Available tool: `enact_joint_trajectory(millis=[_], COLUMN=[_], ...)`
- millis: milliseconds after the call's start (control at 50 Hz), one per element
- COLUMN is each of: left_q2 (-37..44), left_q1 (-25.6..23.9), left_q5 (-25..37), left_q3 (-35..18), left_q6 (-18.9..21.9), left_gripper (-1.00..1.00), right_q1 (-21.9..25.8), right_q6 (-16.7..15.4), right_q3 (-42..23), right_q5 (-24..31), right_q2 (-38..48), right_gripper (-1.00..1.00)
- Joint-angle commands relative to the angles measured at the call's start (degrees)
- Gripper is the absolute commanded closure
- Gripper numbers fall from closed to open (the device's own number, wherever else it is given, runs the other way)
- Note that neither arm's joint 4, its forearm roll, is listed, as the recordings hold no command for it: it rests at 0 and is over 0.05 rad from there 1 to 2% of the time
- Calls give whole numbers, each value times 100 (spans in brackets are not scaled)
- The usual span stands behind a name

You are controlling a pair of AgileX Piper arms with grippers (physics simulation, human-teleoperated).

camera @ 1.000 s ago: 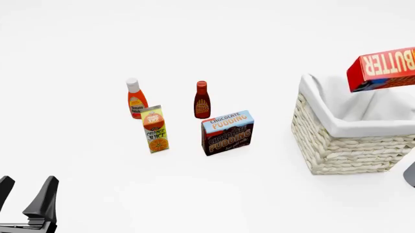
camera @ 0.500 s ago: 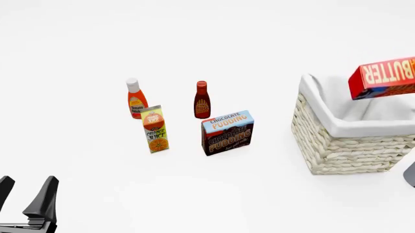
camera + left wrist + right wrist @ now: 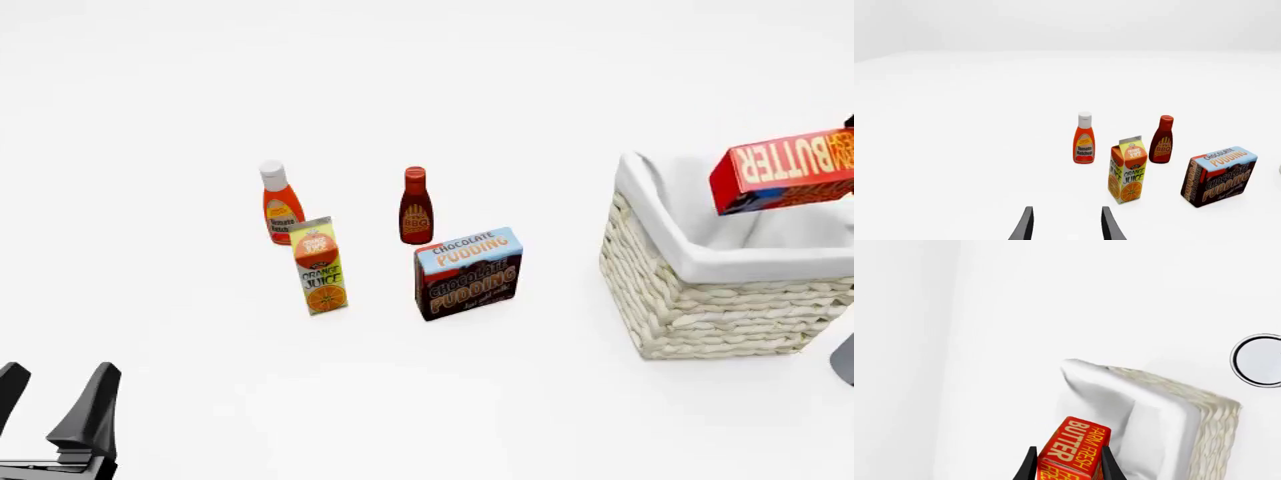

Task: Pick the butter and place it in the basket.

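Butter (image 3: 1074,447), stiff light carton by looks, sat clamped across its narrow sides in right gripper (image 3: 1067,462) over basket (image 3: 694,290). Left gripper (image 3: 1066,224) was agape, idle.

A fixed front camera looks down across the worktop (image 3: 427,80), sharing the basket (image 3: 694,300) with the close right wrist view and the pudding box (image 3: 469,273) with the left.

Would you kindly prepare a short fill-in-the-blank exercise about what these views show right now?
1. The right end effector is shut on the ____.
2. The butter hangs over the ____, not yet resting inside it.
3. The box beside the orange juice carton is labelled chocolate ____.
4. The left end effector is ____ and holds nothing.

Missing words: butter; basket; pudding; open
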Motion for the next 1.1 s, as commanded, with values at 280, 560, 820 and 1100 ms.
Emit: enact_joint_trajectory(millis=[280,560,820,1100], left_q2=[0,0,0,0], left_q1=[0,0,0,0], left_q5=[0,0,0,0], left_q3=[0,0,0,0], left_q6=[0,0,0,0], left_gripper=[-100,-100,-100,-100], right_q1=[-131,-135,-109,-126], right_q6=[20,-2,-14,-14], right_q3=[-34,1,-24,10], right_q5=[-235,-317,-354,-470], right_q2=[238,350,434,586], right_gripper=[100,100,100,100])
